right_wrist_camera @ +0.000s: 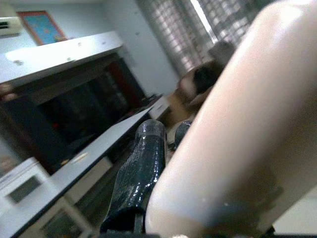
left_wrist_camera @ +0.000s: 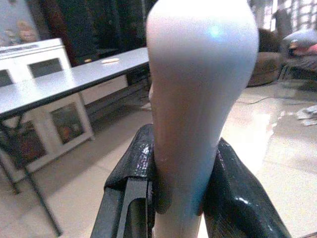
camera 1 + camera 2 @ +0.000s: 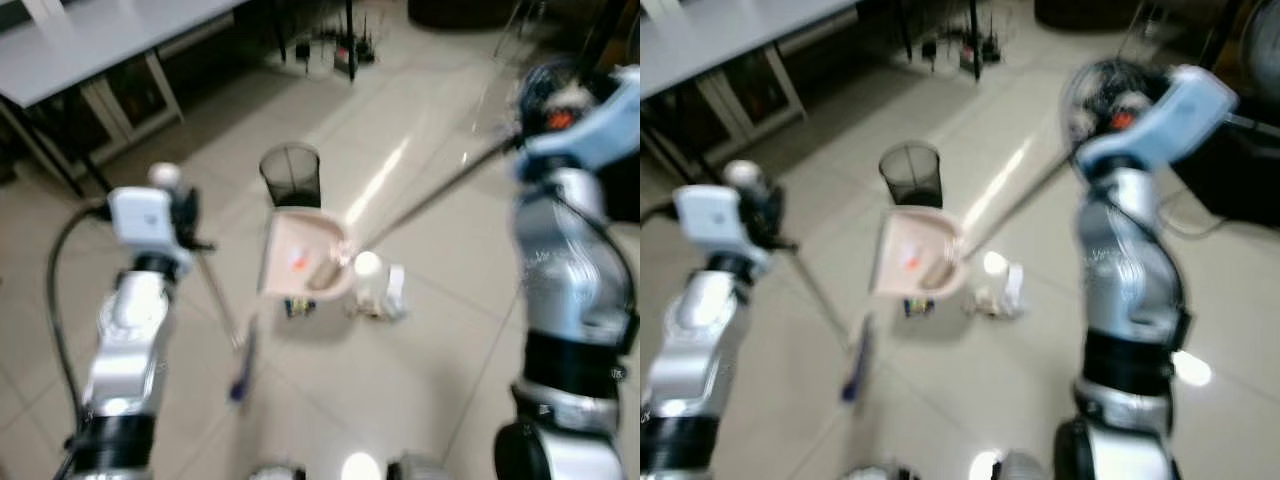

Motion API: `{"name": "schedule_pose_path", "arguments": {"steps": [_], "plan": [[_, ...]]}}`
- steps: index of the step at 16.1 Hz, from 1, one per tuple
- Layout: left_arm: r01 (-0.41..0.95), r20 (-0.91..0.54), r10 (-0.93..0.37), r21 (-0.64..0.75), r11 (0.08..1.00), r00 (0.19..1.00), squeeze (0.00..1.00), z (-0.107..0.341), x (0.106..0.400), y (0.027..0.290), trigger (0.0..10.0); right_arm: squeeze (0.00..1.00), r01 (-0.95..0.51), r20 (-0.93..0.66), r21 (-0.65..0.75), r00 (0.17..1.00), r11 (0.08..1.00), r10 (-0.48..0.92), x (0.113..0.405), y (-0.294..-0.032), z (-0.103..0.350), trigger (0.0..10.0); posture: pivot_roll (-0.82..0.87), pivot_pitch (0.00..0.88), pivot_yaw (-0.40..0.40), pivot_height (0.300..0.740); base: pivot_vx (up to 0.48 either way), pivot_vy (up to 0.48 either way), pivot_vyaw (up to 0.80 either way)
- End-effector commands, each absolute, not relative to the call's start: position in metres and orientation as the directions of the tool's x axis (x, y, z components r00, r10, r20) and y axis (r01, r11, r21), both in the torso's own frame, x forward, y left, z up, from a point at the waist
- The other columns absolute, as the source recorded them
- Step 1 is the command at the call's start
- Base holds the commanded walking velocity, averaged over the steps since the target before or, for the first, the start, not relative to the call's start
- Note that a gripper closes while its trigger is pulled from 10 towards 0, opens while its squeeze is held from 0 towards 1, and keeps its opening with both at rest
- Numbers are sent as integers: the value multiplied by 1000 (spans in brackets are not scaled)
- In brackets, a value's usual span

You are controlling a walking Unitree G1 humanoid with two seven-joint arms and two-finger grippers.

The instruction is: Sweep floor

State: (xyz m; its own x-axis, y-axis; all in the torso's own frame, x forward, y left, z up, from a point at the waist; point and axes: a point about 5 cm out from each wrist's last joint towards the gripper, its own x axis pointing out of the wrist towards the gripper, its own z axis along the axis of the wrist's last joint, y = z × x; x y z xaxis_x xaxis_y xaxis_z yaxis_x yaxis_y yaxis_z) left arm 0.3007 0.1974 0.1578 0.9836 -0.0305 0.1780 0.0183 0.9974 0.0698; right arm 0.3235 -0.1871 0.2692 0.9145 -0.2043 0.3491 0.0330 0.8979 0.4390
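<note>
My left gripper is shut on the rounded top of a pale broom handle. The thin stick slants down to a blue brush head on the tiles. My right gripper is raised at the right, shut on the long handle of a pink dustpan. The pan is tilted, with an orange scrap and a brown bit inside. A black mesh bin stands just behind the pan. Beside the pan lie crumpled scraps and a flat white piece of litter, and a small dark item lies under the pan's front edge.
A grey table with dark legs stands at the back left, and a white cabinet sits under it. A stand with cables is at the back centre. Open tiled floor lies in front of me and to the right.
</note>
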Motion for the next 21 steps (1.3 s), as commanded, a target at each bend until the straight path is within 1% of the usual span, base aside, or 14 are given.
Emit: {"name": "schedule_pose_path", "arguments": {"steps": [1,4,6,10,11,13,17,21], "plan": [[-14,211,-4,83,996,978,0,165,300,206,10000,0,-39,411,447,896,894,-166,321,-177,285,10000,22,77,89,740,368,0,0],[-21,208,4,82,996,978,0,164,300,206,10000,0,-50,420,445,893,894,-160,322,-176,289,10000,20,78,87,740,368,0,0],[-35,207,17,85,996,978,0,162,300,208,10000,0,-42,414,405,899,913,-142,324,-175,290,10000,19,76,70,740,368,0,0],[-72,214,53,82,994,975,0,161,294,212,10000,0,-67,415,400,902,914,-116,330,-170,294,10000,28,69,37,740,367,0,800],[-73,214,53,85,994,975,0,160,293,212,10000,0,-71,415,408,902,910,-116,331,-169,294,10000,31,68,37,740,371,0,800],[-76,213,55,95,993,976,0,160,293,213,10000,0,-74,416,450,899,890,-136,332,-170,294,10000,36,64,42,740,368,0,0],[-69,214,44,111,991,976,0,162,294,214,10000,0,-50,408,482,897,875,-173,333,-174,291,10000,43,54,53,740,368,0,0],[-54,212,26,127,990,977,0,162,295,212,10000,0,-34,394,541,893,840,-217,332,-179,286,10000,52,54,65,740,368,0,0]]}}
